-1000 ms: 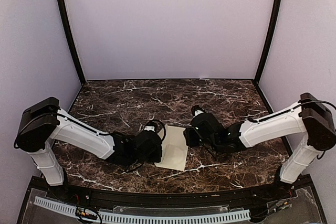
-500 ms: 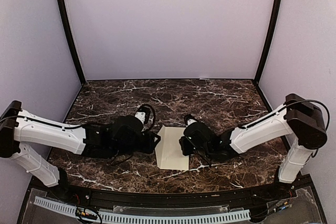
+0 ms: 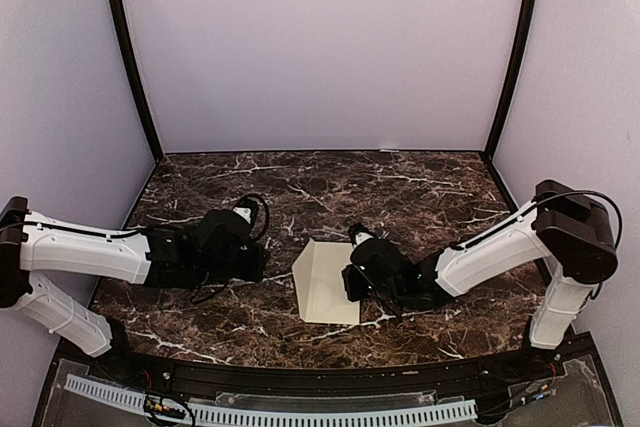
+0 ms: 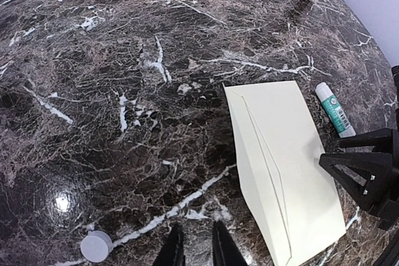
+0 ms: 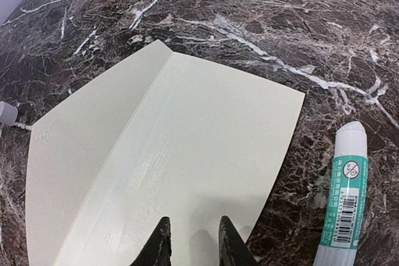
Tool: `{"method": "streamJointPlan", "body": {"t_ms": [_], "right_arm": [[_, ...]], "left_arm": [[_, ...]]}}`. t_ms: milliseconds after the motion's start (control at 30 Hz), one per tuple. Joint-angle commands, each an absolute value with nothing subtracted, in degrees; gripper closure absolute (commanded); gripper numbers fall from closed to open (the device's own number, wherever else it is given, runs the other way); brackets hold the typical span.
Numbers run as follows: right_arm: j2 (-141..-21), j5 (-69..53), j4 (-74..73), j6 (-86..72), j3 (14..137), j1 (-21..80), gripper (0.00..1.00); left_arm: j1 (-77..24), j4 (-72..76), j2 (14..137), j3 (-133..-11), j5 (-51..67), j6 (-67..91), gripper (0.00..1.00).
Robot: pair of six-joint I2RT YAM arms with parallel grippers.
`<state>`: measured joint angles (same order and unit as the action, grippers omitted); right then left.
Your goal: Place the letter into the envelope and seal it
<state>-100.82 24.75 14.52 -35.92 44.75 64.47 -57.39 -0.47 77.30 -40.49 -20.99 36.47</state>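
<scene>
The envelope (image 3: pixel 327 285) lies at the table's front middle, its pointed flap (image 3: pixel 305 267) half raised along its left side. It also shows in the left wrist view (image 4: pixel 283 160) and the right wrist view (image 5: pixel 212 147), where a shiny streak runs beside the flap fold. The letter is not in view. My right gripper (image 3: pixel 350 282) rests its tips on the envelope's right part (image 5: pixel 193 241), jaws close together with nothing between them. My left gripper (image 3: pixel 262 265) is left of the envelope, apart from it, raised over bare marble (image 4: pixel 194 244), jaws close together and empty.
A green-and-white glue stick (image 5: pixel 341 197) lies on the marble just right of the envelope, also in the left wrist view (image 4: pixel 333 109). Its small white cap (image 4: pixel 95 245) lies left of the envelope. Purple walls close in the table on three sides.
My left arm has drawn back to the left, away from the envelope's flap edge. The flap stays half raised. My right gripper stays on the envelope's right part.
</scene>
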Motion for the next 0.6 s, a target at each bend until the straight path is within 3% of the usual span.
{"method": "streamJointPlan", "body": {"t_ms": [0, 133, 300, 567], "right_arm": [[-102.6, 23.4, 18.0, -35.3, 43.5, 64.9, 0.78], [-104.1, 22.6, 19.0, -35.0, 43.4, 64.9, 0.79], [-105.1, 22.2, 19.4, -35.3, 43.1, 64.9, 0.9], [-106.4, 22.3, 19.4, -35.7, 42.6, 65.0, 0.94]], "left_arm": [[-55.6, 2.9, 79.1, -39.5, -17.1, 33.5, 0.84], [-54.5, 5.1, 85.1, -40.6, -15.1, 33.5, 0.86], [-54.2, 7.1, 90.1, -42.6, -13.6, 33.4, 0.88], [-54.2, 11.4, 93.7, -44.3, -8.6, 32.3, 0.89]]}}
